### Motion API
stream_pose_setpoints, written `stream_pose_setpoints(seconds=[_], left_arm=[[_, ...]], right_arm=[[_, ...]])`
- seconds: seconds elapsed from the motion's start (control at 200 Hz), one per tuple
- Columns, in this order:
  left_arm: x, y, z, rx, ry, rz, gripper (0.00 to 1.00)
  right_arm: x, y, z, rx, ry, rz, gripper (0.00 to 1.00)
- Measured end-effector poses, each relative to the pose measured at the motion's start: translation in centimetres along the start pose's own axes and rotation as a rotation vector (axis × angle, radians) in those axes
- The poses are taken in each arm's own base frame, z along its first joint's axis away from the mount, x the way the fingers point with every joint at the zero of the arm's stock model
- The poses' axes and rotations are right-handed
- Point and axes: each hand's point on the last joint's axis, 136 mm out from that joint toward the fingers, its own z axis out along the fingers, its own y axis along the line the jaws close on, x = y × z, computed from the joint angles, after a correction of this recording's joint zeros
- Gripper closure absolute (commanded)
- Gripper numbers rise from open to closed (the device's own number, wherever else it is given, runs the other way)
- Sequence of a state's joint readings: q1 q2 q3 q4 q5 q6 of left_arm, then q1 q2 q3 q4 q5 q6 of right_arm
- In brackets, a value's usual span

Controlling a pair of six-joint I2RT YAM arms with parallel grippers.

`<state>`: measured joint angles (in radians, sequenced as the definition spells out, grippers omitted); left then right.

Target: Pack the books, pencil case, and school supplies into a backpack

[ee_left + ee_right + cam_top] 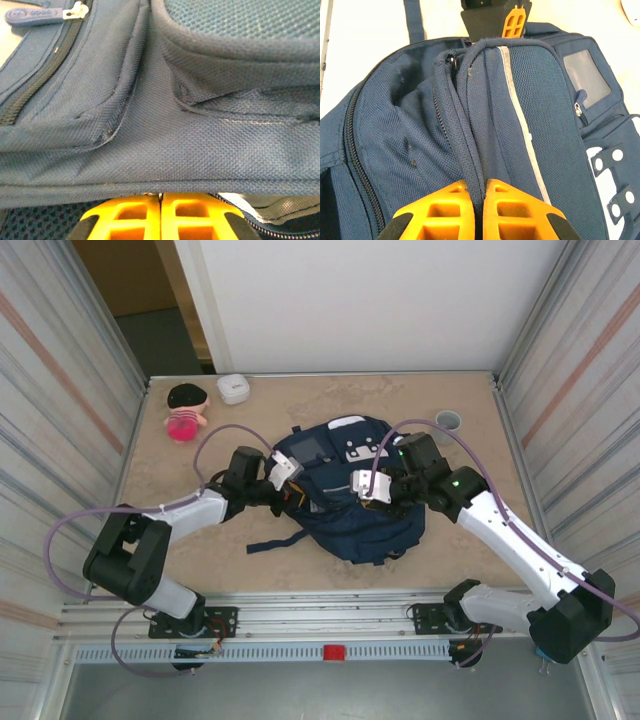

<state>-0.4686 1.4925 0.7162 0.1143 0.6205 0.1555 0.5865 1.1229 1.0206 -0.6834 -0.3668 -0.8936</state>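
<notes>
Top: backpack (360, 525) lies mid-counter (200, 560), left claw (296, 496) at its left side, right claw (358, 490) on its middle; left wrist: left claw (160, 197) pressed fully together at a fabric hem, hold uncertain; right wrist: right claw (476, 189) clamped tight on the backpack's piped seam.

Both arms reach from the near edge of the bench (200, 565) toward its middle, elbows bowed outward and wrists turned in to face each other. The left gripper (288, 490) has its orange fingers (125, 217) pressed together, tips against the edge of the backpack (540, 100). The right gripper (366, 487) has its fingers (517, 207) clamped on a fold of the fabric.
</notes>
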Motion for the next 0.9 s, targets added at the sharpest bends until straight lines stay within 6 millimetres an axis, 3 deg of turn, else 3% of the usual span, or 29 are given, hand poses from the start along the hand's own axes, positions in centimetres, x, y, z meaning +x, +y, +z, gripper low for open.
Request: stream_pose_setpoints(seconds=[0.07,0.195,0.461,0.697,0.897], left_arm=[[-0.1,-0.2,-0.2,0.0,-0.001,0.009,1.0],[-0.2,-0.7,-0.6,0.015,0.001,0.015,1.0],[0.3,-1.5,-0.6,0.036,0.024,-0.004,1.0],[0.2,-1.9,-1.0,0.042,0.038,-0.031,1.0],[0.1,-2.0,-1.1,0.043,0.046,-0.065,1.0]], right_arm=[[0.1,-0.1,0.0,0.004,0.004,0.03,0.55],[-0.3,0.2,0.1,0.015,0.019,0.076,0.37],[-3.7,3.2,2.0,0.045,0.019,0.095,0.28],[-1.8,3.8,6.4,0.058,0.106,0.145,0.25],[-1.8,5.7,7.4,0.027,0.099,0.131,0.22]])
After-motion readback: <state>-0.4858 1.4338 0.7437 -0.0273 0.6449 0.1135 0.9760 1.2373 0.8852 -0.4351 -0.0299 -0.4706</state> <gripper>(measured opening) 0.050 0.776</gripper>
